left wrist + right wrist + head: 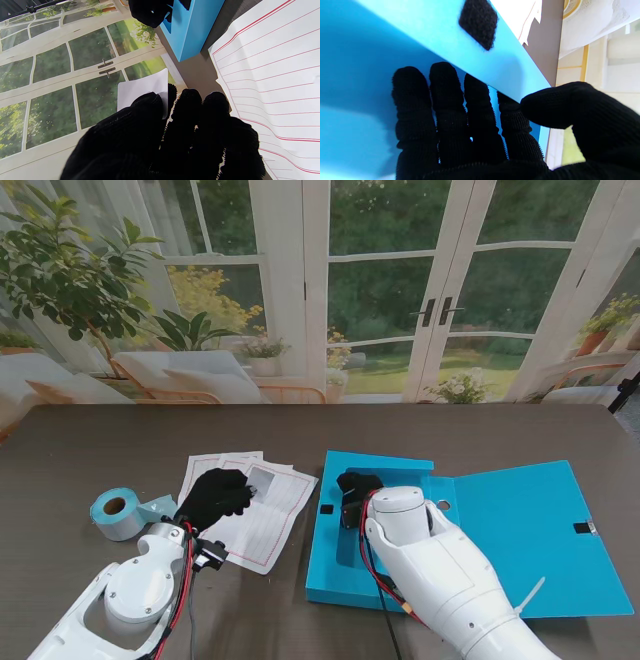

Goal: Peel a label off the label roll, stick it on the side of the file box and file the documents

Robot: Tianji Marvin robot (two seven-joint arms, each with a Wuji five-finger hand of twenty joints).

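- Pinching a white label (142,91) between thumb and fingers, the left hand (213,496) hovers over the documents (262,520) on the desk (80,450).
- Right hand (357,492) grips the left side wall of the open blue file box (520,525): 4 fingers (447,100) inside, thumb outside.
- Label roll (119,512) lies at the far left, near the left hand, apart from the box.
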